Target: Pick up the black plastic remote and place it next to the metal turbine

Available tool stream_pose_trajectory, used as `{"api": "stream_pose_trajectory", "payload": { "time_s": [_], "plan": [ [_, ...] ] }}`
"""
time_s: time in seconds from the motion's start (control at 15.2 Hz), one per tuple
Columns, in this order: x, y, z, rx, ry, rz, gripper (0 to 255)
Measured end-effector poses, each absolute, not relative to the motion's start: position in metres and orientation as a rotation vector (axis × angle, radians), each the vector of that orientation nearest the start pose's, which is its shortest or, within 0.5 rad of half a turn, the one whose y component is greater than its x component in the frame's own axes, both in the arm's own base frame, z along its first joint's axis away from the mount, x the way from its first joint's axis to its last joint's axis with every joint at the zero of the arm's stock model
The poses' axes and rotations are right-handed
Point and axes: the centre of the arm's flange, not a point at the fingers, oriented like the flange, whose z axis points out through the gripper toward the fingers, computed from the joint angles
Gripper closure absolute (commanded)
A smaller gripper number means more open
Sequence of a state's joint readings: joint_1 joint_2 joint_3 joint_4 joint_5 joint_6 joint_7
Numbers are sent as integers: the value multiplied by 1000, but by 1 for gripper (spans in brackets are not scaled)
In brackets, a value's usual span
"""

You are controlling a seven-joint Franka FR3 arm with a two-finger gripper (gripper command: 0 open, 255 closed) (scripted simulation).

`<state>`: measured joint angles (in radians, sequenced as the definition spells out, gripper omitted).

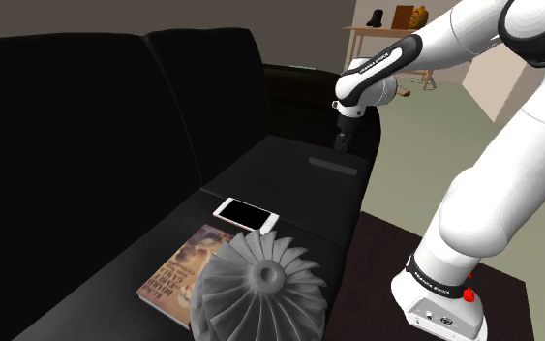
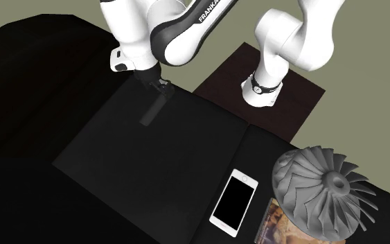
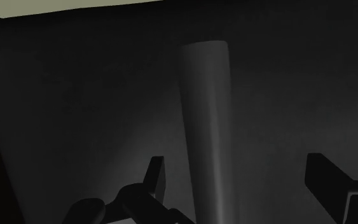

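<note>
While fingers (image 3: 327, 181) straddle it wide apart, untouching — remote (image 3: 206, 127) long, slim, dark grey.

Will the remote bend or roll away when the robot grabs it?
Probably not bend: the remote looks like a straight, stiff bar. It looks rounded, so it might roll a little, though the sofa cushion should slow it. Being slim, it is likely light.

We see open black sofa seat (image 2: 152, 152) between the long dark grey remote (image 2: 152, 111) and the flat white-edged phone (image 2: 233, 202). Past the phone, a large grey finned turbine (image 2: 325, 186) partly covering a paperback book (image 1: 178, 266) crowds that end. The sofa's backrest (image 1: 86, 126) walls one side.
</note>
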<state>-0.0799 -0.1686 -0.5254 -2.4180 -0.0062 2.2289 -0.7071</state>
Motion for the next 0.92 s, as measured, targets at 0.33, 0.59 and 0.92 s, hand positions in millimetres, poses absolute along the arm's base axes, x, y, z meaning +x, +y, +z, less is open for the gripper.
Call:
{"api": "stream_pose_trajectory", "payload": {
  "time_s": [0.33,0.59,0.92],
  "plan": [
    [386,-271,332,-3049,-179,-17,0],
    [385,-270,316,-3049,-179,-17,0],
    [385,-270,314,-3050,-179,-17,0]
  ]
}}
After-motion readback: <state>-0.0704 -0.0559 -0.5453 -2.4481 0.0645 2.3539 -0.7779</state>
